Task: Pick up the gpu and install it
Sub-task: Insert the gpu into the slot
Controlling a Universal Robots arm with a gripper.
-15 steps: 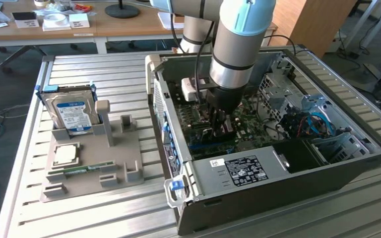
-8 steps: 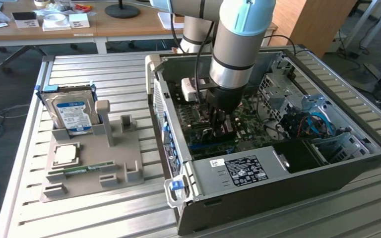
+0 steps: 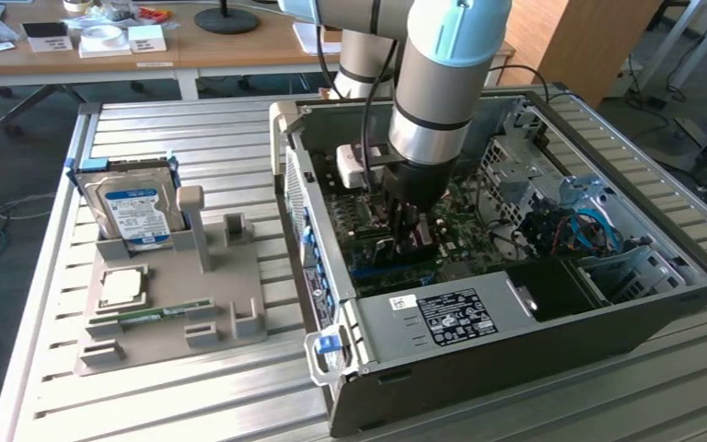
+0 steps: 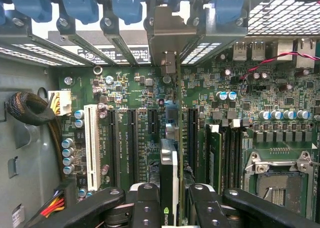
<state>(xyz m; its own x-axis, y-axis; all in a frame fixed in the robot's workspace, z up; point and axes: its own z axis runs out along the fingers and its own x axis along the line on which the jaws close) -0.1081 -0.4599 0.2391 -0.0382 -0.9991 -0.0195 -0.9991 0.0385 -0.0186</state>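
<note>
On the exterior view's left you have the grey parts holder point(image 3: 169, 308), with the silver hard drive point(image 3: 133, 210) upright in it and a green memory stick point(image 3: 155, 316) lying in its slot. To its right stands the open computer case point(image 3: 477, 354). Your gripper point(image 3: 405, 230) is down inside it, narrowed onto the gpu point(image 4: 169, 173), held edge-on over the motherboard point(image 4: 135, 91), its bracket up at the rear slot covers point(image 4: 90, 38). The white slot point(image 4: 91, 145) and black slots point(image 4: 132, 138) flank it closely.
</note>
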